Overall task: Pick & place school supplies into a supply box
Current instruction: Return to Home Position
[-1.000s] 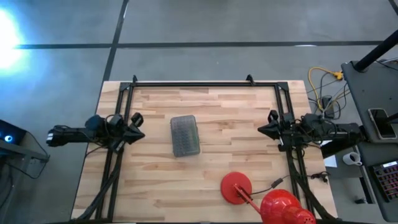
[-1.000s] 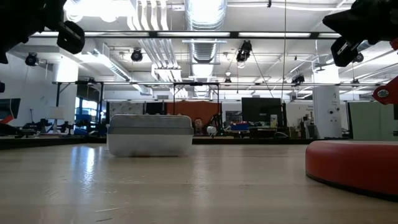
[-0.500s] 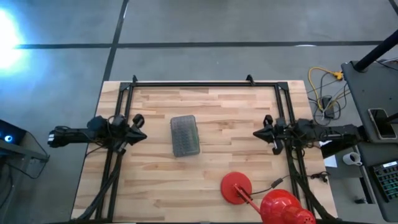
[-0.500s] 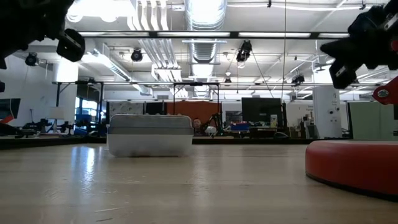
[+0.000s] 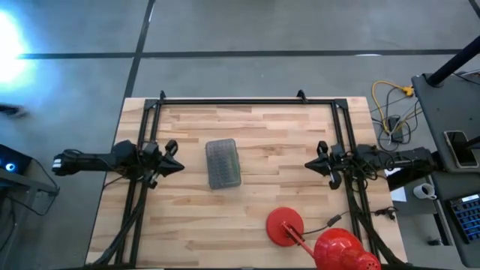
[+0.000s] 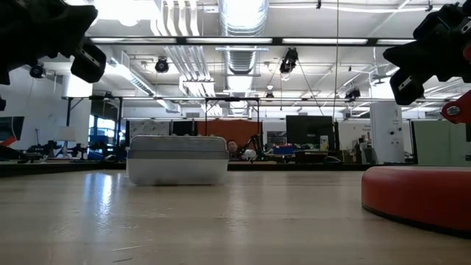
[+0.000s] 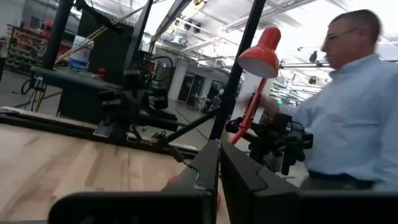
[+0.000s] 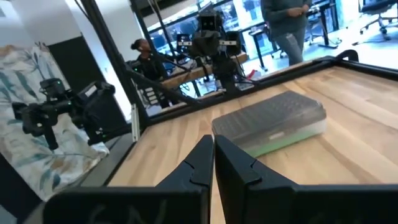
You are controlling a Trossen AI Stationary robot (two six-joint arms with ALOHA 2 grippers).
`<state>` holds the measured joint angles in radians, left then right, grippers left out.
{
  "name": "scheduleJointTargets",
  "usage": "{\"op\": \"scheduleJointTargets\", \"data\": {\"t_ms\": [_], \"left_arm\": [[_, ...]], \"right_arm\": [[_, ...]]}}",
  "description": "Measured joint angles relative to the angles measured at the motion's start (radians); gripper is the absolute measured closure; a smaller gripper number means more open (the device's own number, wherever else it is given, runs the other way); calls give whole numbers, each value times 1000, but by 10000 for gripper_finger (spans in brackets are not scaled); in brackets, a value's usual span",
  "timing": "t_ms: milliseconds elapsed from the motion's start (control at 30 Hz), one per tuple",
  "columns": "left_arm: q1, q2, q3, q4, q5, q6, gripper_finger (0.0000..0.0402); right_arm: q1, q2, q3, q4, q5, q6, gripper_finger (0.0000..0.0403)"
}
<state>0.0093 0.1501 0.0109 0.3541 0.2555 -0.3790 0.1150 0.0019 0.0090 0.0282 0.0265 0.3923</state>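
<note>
The supply box (image 5: pixel 223 163) lies flat on its base at the table's middle, its grey grid lid closed. In the right wrist view the supply box (image 8: pixel 271 124) shows something green through its clear wall. No loose pens, pencils or scissors are in view. My left gripper (image 5: pixel 178 167) hovers above the table left of the box, shut and empty, as the left wrist view (image 7: pixel 219 149) shows. My right gripper (image 5: pixel 308 163) hovers right of the box, also shut and empty (image 8: pixel 213 144). Both point level at the box.
A red lamp stands by its round base (image 5: pixel 285 227) near the table's near edge, its shade (image 5: pixel 342 252) at the right corner. Black frame rails (image 5: pixel 247 102) run along the far, left and right sides. A person in a light shirt (image 7: pixel 348 112) stands beyond the right side.
My left gripper has moved a little toward the box and toward the near edge. My right gripper has moved toward the box and come down a little. The box has stayed where it was.
</note>
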Motion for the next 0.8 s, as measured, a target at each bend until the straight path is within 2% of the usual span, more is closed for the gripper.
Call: {"op": "scheduleJointTargets", "data": {"t_ms": [800], "left_arm": [[0,285,0,1,0,0,401]], "right_arm": [[0,20,0,-2,1,0,394]]}}
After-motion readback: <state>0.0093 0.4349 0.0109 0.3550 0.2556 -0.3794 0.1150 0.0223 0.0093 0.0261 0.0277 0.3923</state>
